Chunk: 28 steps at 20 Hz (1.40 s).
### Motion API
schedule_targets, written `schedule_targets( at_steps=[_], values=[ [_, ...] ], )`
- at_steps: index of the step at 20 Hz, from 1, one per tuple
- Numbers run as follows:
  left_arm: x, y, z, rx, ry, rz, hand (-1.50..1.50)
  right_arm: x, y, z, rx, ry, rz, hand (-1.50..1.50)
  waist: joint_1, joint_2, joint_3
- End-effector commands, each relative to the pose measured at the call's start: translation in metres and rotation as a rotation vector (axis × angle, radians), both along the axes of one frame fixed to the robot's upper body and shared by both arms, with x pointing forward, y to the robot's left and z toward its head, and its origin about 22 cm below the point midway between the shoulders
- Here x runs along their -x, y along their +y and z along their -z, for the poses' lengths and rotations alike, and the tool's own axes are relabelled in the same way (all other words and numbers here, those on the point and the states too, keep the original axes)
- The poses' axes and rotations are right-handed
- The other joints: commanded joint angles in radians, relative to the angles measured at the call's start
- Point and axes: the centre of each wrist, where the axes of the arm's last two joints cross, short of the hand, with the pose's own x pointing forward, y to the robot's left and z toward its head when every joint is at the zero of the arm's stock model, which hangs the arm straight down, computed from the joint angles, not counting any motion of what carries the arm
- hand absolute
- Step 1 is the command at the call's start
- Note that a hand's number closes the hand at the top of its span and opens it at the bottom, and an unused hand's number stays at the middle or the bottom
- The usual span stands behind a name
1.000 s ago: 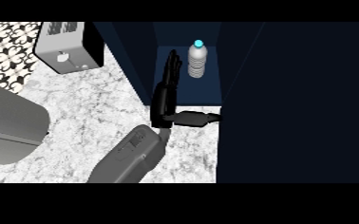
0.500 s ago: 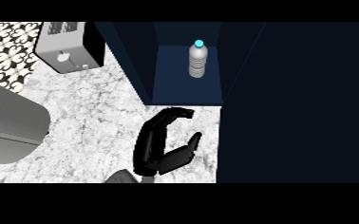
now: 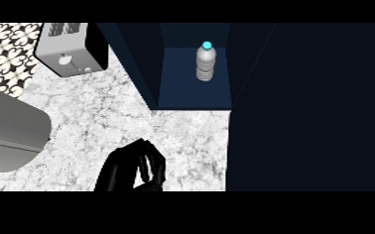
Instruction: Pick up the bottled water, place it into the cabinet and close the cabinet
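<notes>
The bottled water (image 3: 206,62), clear with a cyan cap, stands upright on the blue floor of the cabinet (image 3: 192,91), towards the back. Nothing touches it. The cabinet is open, and its dark door panel (image 3: 300,109) fills the right side of the view. My left hand (image 3: 132,171) sits low over the marble counter, well in front of the cabinet opening and to its left. Its fingers are loosely bent and hold nothing. My right hand does not show.
A silver toaster (image 3: 70,52) stands at the back left, beside the cabinet's left wall (image 3: 135,59). A large grey rounded shape (image 3: 18,136) covers the left edge. Patterned tiles (image 3: 16,49) show in the far left corner.
My left hand has drawn back from the cabinet opening towards the lower edge of the view. The bottle stays where it stood inside.
</notes>
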Motion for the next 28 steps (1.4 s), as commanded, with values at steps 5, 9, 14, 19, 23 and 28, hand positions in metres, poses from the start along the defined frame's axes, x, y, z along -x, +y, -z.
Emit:
schedule_targets(
  at_steps=[5, 9, 14, 19, 23, 28],
  values=[
    [0.009, 0.073, -0.022, -0.059, -0.036, -0.05, 1.5, 0.008, 0.047, -0.043, 0.165, -0.08, -0.252, 1.5, -0.004, -0.005, -0.003],
    [0.025, 0.076, -0.029, -0.006, -0.04, -0.051, -1.5, 0.008, 0.05, -0.046, 0.174, -0.128, -0.273, 1.5, -0.011, -0.006, -0.002],
    [0.021, 0.118, -0.043, -0.017, -0.065, -0.067, -1.5, 0.008, 0.062, -0.049, 0.151, -0.142, -0.361, 1.5, -0.011, -0.009, -0.006],
    [0.025, 0.138, -0.057, -0.018, -0.092, -0.113, -1.5, 0.002, 0.071, -0.048, 0.168, -0.136, -0.415, 1.5, 0.008, -0.013, -0.009],
    [0.035, 0.153, -0.057, -0.026, -0.055, -0.121, -1.5, -0.006, 0.076, -0.05, 0.193, -0.151, -0.475, 1.5, 0.025, -0.014, -0.012],
    [0.043, 0.169, -0.061, -0.014, -0.029, -0.107, -1.5, -0.014, 0.084, -0.05, 0.213, -0.158, -0.563, 1.5, 0.027, -0.026, -0.018]
  ],
)
